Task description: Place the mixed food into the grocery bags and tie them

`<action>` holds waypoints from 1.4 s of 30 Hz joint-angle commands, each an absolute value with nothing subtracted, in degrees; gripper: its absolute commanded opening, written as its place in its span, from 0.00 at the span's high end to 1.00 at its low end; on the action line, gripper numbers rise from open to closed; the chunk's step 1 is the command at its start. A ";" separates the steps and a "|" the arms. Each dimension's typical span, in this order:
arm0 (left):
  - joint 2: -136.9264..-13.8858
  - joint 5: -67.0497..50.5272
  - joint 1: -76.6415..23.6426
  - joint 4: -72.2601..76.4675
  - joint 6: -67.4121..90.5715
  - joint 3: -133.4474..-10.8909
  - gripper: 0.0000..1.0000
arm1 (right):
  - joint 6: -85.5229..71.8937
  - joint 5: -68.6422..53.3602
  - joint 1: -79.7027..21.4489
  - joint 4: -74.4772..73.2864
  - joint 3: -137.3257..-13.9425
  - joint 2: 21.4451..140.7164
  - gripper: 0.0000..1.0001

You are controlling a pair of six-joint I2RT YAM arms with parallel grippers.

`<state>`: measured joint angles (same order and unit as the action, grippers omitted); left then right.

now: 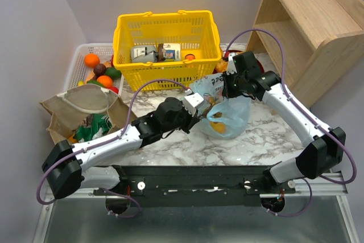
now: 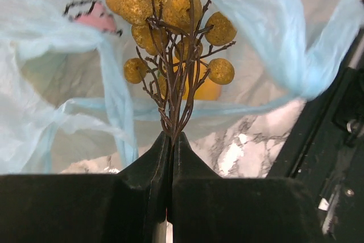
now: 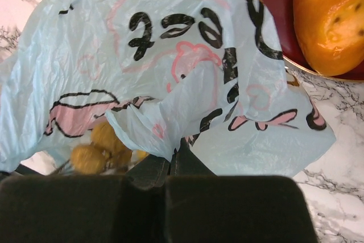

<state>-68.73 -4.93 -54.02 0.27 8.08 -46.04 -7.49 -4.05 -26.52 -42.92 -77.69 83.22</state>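
My left gripper (image 1: pixel 203 112) (image 2: pixel 171 136) is shut on the dark stems of a bunch of small golden-brown round fruits (image 2: pixel 170 15). It holds the bunch at the mouth of the light-blue cartoon-print bag (image 1: pixel 232 112) (image 2: pixel 51 89). A yellow-orange fruit (image 2: pixel 206 89) (image 1: pixel 217 127) lies inside the bag. My right gripper (image 1: pixel 228 91) (image 3: pixel 181 147) is shut on a fold of the bag's rim (image 3: pixel 170 55) and holds it up. The golden fruits (image 3: pixel 96 149) show in the bag's open mouth. The tan bag (image 1: pixel 85 106) stands open at the left with green packets (image 1: pixel 94 126) inside.
A yellow mesh basket (image 1: pixel 165 27) with cartons stands at the back. A white tray (image 1: pixel 77 61) of oranges and other fruits is at the back left. A wooden shelf (image 1: pixel 304 21) stands at the right. A bread loaf (image 3: pixel 333 15) lies on a red plate (image 3: pixel 267 15).
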 commanded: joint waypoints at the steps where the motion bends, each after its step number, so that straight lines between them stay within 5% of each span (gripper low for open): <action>1: -70.40 2.81 -54.05 -3.42 10.28 -47.99 1.00 | -7.73 -3.25 -26.19 -42.98 -78.66 81.04 0.99; 16: -78.57 -2.28 -53.96 -7.89 11.25 -57.82 1.00 | -7.03 -5.97 -26.28 -42.45 -76.82 79.10 0.99; 21: -81.39 -5.02 -54.05 -10.46 9.06 -60.56 0.73 | -7.65 -7.91 -26.28 -41.14 -76.38 79.01 0.99; 24: -78.68 -3.79 -53.97 -9.85 7.74 -60.38 0.35 | -8.00 -8.52 -26.28 -40.78 -76.29 79.28 0.99; 29: -73.22 -3.16 -53.70 -7.38 6.42 -59.85 0.11 | -8.44 -7.91 -26.28 -40.78 -76.55 79.54 0.99; 42: -60.13 6.15 -47.38 -21.18 8.51 -54.23 0.01 | -7.91 -6.24 -26.28 -40.87 -78.40 80.68 0.99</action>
